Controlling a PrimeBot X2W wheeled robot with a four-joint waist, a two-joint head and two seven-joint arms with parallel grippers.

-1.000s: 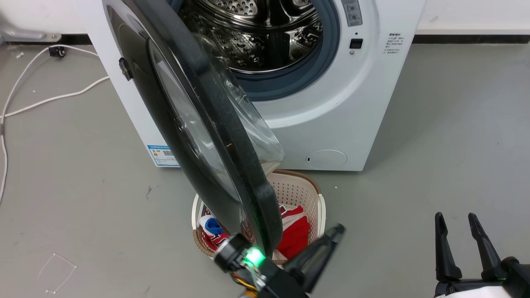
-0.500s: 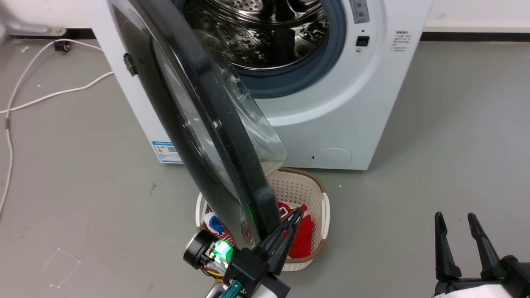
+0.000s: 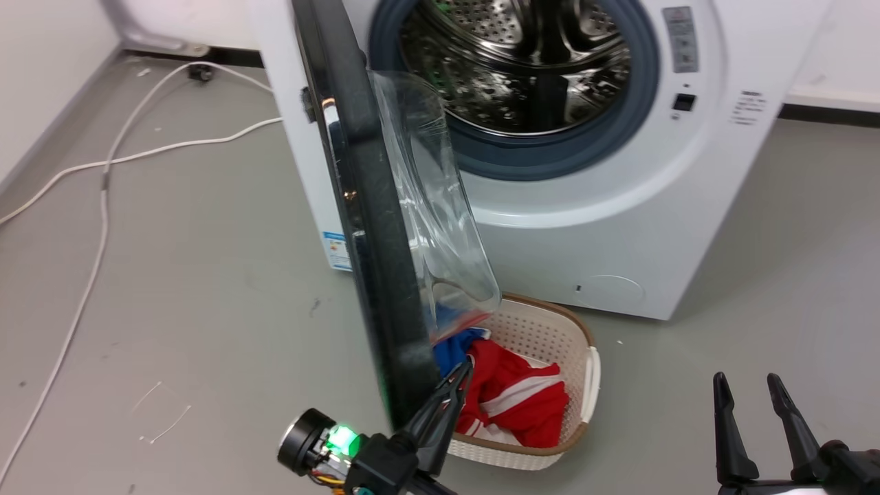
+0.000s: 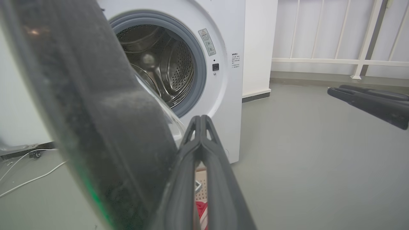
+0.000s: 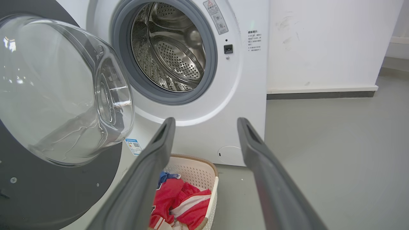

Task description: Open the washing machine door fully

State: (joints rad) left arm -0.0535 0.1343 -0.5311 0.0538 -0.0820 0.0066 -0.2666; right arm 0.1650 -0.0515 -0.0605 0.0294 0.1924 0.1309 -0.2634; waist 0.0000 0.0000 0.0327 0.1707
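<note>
Washing machine door (image 3: 371,275) juts straight out from the machine (image 3: 619,227), free edge pointing away; left tool (image 3: 462,371) clenched empty beside that edge, right tool (image 3: 746,379) released.

A smooth grey floor (image 3: 172,289) runs up to a white wall (image 5: 319,41) edged with a dark skirting strip (image 5: 319,95). A thin white cable (image 3: 172,146) trails over the floor. A white railing (image 4: 361,60) stands further off, in even light.
</note>
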